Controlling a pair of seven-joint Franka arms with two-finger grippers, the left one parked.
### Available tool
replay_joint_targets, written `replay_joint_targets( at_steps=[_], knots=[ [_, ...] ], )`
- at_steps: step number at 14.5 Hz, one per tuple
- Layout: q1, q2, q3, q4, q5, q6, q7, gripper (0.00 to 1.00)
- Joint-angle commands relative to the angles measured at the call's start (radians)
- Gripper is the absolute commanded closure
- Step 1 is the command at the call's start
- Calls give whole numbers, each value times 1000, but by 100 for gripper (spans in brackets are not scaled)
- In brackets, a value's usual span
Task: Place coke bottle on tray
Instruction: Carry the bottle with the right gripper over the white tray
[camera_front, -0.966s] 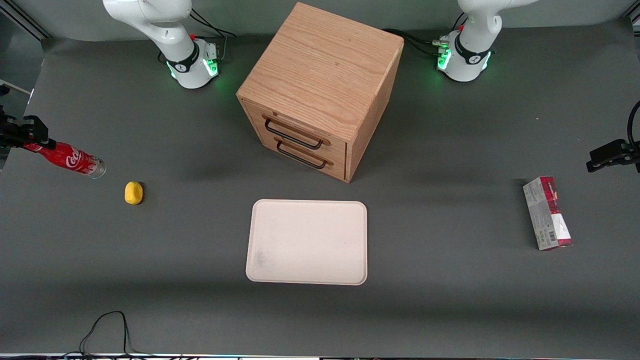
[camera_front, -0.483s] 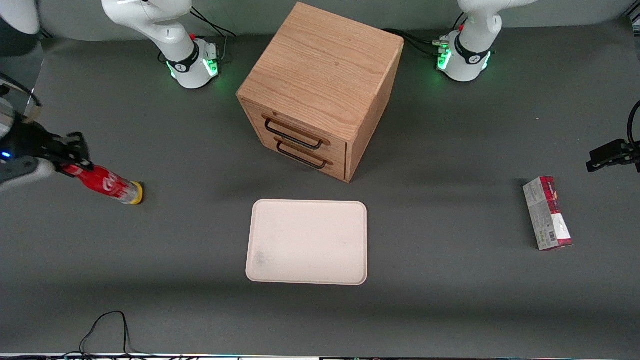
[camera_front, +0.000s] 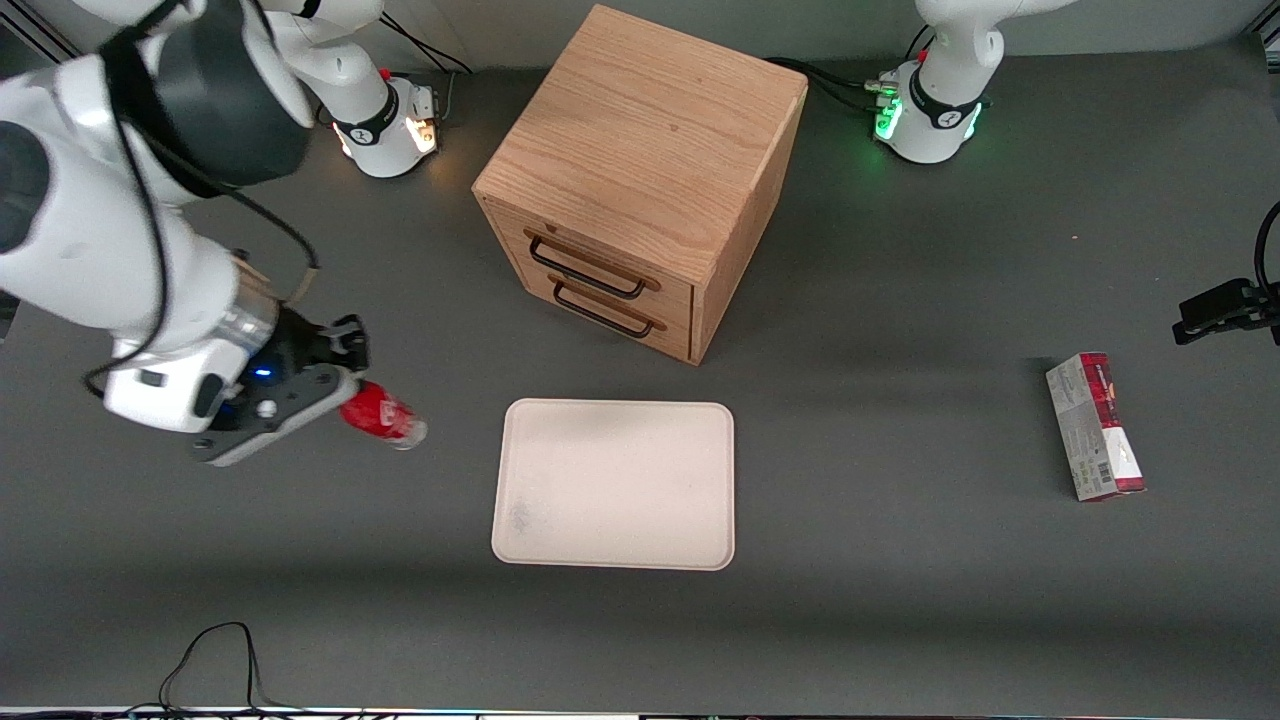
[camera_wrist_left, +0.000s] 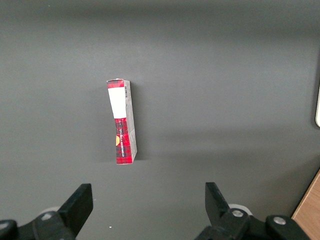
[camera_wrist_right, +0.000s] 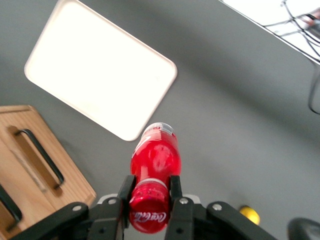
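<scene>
My right gripper is shut on the red cap end of the coke bottle and holds it upright above the table, its clear base pointing down. The bottle hangs beside the tray's edge at the working arm's end, short of the rim. In the right wrist view the gripper clamps the bottle at its cap, both fingers pressed against it, with the cream-white tray ahead of the bottle's base.
The wooden two-drawer box stands farther from the front camera than the tray. A red-and-grey carton lies toward the parked arm's end. The yellow lump shows only in the right wrist view. A black cable lies at the table's front edge.
My right gripper has carried the coke bottle from the working arm's end of the table toward the tray, passing over the yellow lump, which the arm now hides in the front view.
</scene>
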Motion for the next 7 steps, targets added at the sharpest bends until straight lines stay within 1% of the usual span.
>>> replay_joint_targets(
  at_steps=[1, 3, 7],
  knots=[
    [67, 42, 9, 69, -13, 9, 76, 100],
    [115, 56, 10, 69, -47, 23, 125, 100],
    [123, 110, 13, 69, -47, 91, 125, 100]
  ],
)
